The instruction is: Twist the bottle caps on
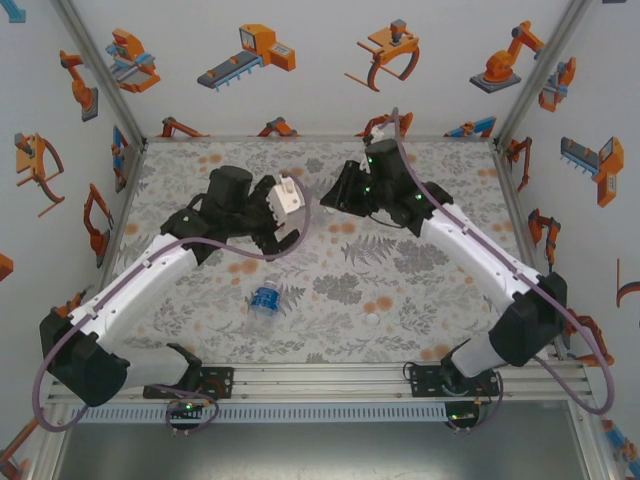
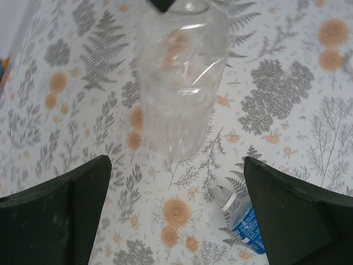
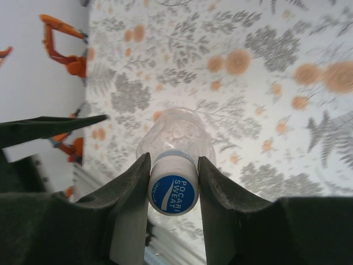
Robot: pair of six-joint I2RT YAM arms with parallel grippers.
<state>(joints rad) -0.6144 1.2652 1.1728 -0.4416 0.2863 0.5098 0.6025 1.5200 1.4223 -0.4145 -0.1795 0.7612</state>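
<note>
On my overhead feed I see the surface (image 1: 400,270) dressed in a pale cloth printed with grey ferns and orange blossoms, and that print runs partly blurred across both wrist feeds too. White walls close it in on three sides: the back wall (image 1: 320,95), the left wall (image 1: 45,215) and the right wall (image 1: 595,235), each dotted with orange and grey cartoon machine stickers (image 1: 250,55). Aluminium posts (image 1: 92,62) slant up at the two far corners. An aluminium rail (image 1: 320,385) runs along the near edge, with a grey slotted strip (image 1: 320,412) just below it.
</note>
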